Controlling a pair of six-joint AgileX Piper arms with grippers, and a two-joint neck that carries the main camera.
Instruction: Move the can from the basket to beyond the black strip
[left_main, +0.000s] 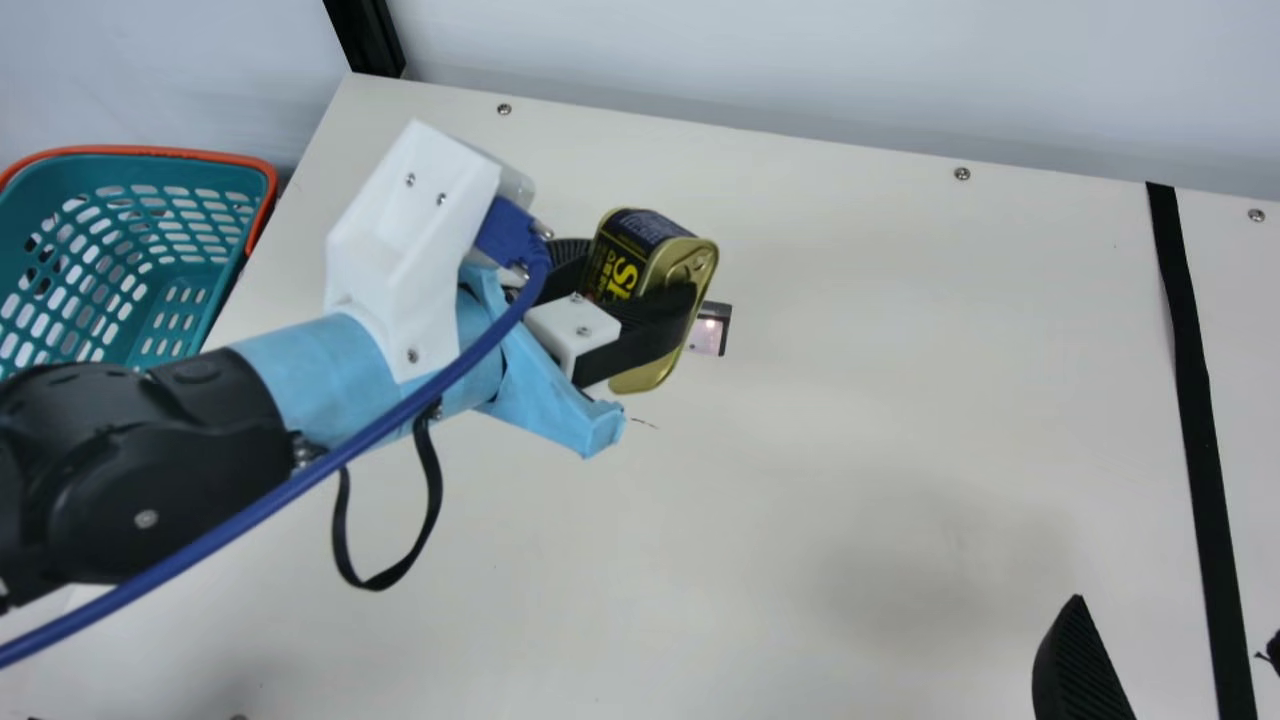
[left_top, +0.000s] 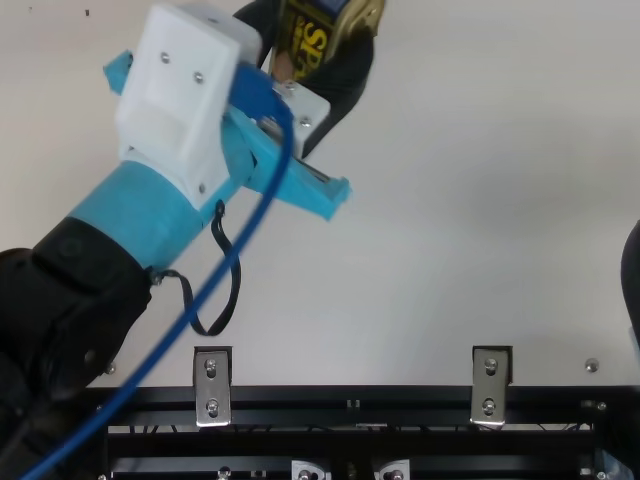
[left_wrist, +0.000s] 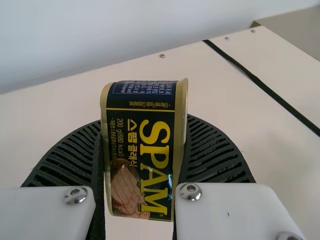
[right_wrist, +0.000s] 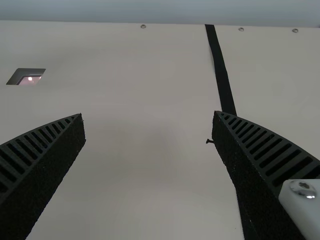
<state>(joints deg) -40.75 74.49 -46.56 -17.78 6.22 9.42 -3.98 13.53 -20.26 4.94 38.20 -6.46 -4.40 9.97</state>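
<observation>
A teal basket (left_main: 222, 157) stands at the cream table's (left_main: 900, 300) left, a black strip (left_main: 1190, 350) crosses its right side, and my open right gripper (left_main: 1176, 622) is near that strip. My left arm slants inward, its gripper (left_main: 642, 285) clamping the can (left_main: 618, 262) above the table between them.

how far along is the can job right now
Done: the can is out of the basket, which sits at the main view's left. In hand: the left gripper grips it over the table. Left to do: carry it past the black strip, off to the right, then set it down and let go.
</observation>
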